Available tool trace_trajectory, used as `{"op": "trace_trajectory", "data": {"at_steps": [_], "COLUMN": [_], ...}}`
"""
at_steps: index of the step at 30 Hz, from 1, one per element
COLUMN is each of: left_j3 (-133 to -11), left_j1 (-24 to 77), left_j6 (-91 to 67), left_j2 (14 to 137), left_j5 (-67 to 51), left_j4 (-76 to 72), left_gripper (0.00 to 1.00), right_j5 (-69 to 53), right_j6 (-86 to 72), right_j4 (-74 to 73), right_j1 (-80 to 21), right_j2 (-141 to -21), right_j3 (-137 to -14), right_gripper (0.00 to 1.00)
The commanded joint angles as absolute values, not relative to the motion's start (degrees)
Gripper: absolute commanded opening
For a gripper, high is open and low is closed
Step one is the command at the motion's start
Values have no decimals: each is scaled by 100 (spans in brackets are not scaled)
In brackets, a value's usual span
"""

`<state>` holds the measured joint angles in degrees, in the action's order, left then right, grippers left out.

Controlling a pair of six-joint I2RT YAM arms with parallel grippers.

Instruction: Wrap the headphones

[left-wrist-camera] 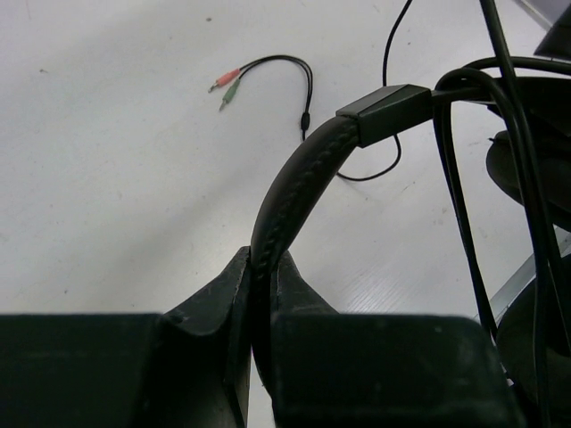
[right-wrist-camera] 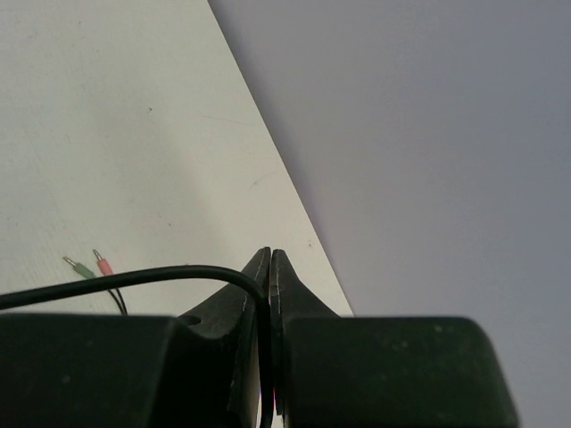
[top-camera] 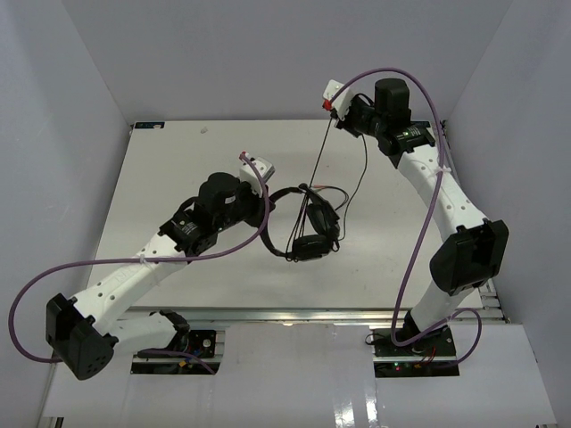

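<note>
Two holds on one thing. Headphones (top-camera: 310, 227) are mid-table, a bit R of centre, earcups (top-camera: 312, 245) at the near end, headband (left-wrist-camera: 294, 187) arching off to the L. Cord (top-camera: 319, 160) leaves them in a near-straight line away from the bases, leaning slightly R, toward the far edge of the table (top-camera: 178, 160). More of it hangs slack just R of that line. Plugs (left-wrist-camera: 227, 86), one pink, one green, lie loose on the table, apart from the headband.

L gripper (left-wrist-camera: 259, 263) is clamped tight on the padded headband from the L side, so L arm is the nearer one & the anchor. R gripper (right-wrist-camera: 269, 259) is pinched closed on the cord itself, raised, well apart from the headphones, by the far edge, a bit R of centre.

Key relation, as I read it: the tight stretch runs near-to-far btwn the 2 grippers, headphones lying toward the bases from R. Next loop prob. needs R to bring cord back in & around the earcups, L holding steady. Some cord seems to cross the cups; how many turns, can't tell.
</note>
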<state>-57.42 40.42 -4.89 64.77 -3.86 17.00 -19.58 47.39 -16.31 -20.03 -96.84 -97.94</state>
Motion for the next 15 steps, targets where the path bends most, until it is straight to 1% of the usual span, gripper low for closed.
{"op": "trace_trajectory", "data": {"at_steps": [1,7,15], "left_j3": [-6338,-6947,-7226], "left_j1": [4096,4104,4273], "left_j6": [-595,-684,-816], "left_j2": [6202,6378,6554], "left_j5": [-615,-980,-1319], "left_j4": [1841,1957,1976], "left_gripper": [0,0,0], "right_j5": [-2212,-2765,-2724], "right_j6": [4349,3895,3583], "right_j4": [-1342,-1303,-1396], "right_j1": [-1875,-1880,-1876], "right_j2": [-9614,-9675,-10129], "right_j3": [-9526,-9316,-9982], "right_gripper": [8,8,8]}}
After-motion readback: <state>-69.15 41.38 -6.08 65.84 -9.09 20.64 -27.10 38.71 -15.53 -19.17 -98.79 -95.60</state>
